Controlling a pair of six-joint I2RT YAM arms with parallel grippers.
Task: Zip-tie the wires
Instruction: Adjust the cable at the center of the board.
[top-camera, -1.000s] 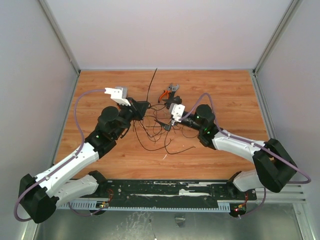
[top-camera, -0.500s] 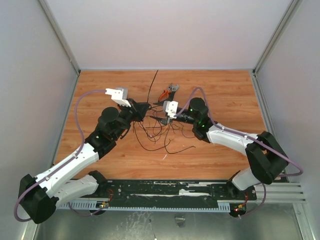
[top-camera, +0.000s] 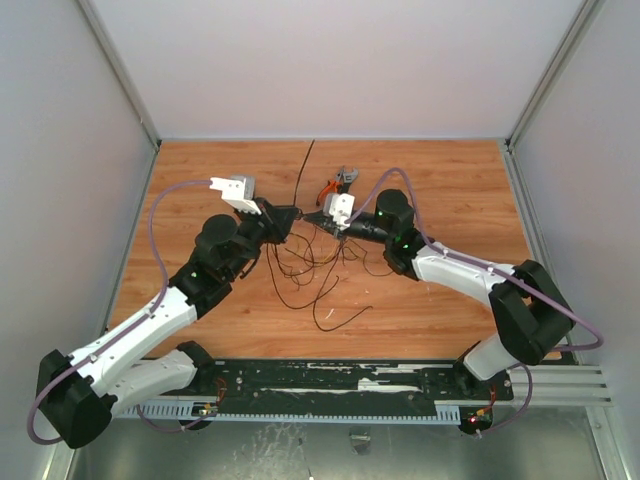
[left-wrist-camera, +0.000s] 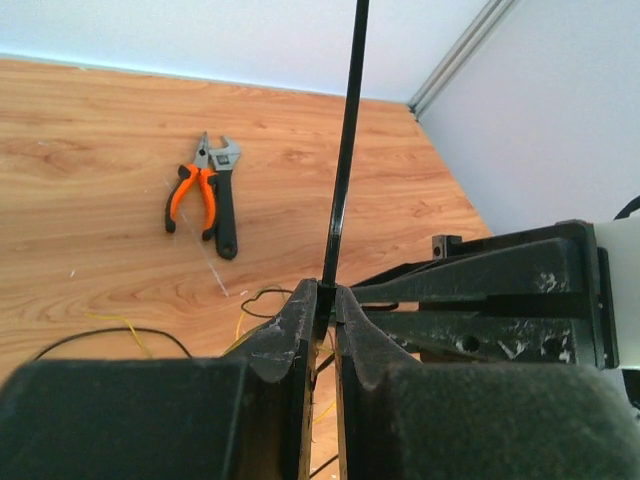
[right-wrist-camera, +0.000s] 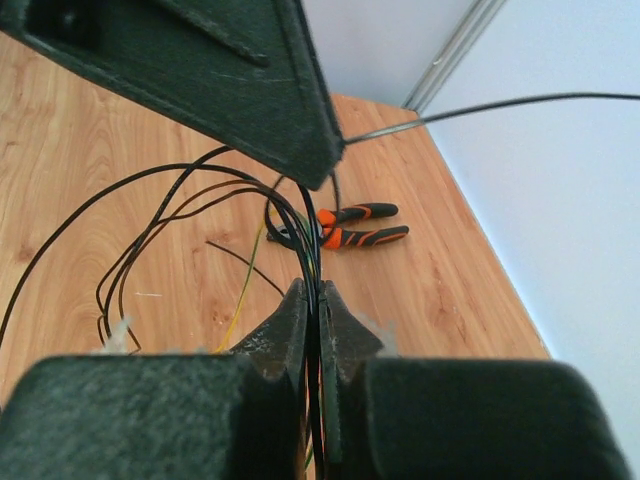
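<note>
The right end effector (right-wrist-camera: 312, 300) has just gone from spread to pressed together, and it has swung in from the middle of the tangle toward its partner. Its jaws now pinch several strands of the wires (right-wrist-camera: 170, 200) into one bunch, while the remaining loops trail loose over the table (top-camera: 440, 180). The left end effector (left-wrist-camera: 325, 300) has not changed: it pinches the lower end of the zip tie (left-wrist-camera: 345, 150), whose strip stands up and leans toward the far wall. From above, the two sets of fingertips sit just beside each other, near the pliers (top-camera: 330, 188). Whether the tie already touches the bunch is hard to tell from these views. The wires now look gathered and held, so wrapping the tie round them seems to be the step at hand.
</note>
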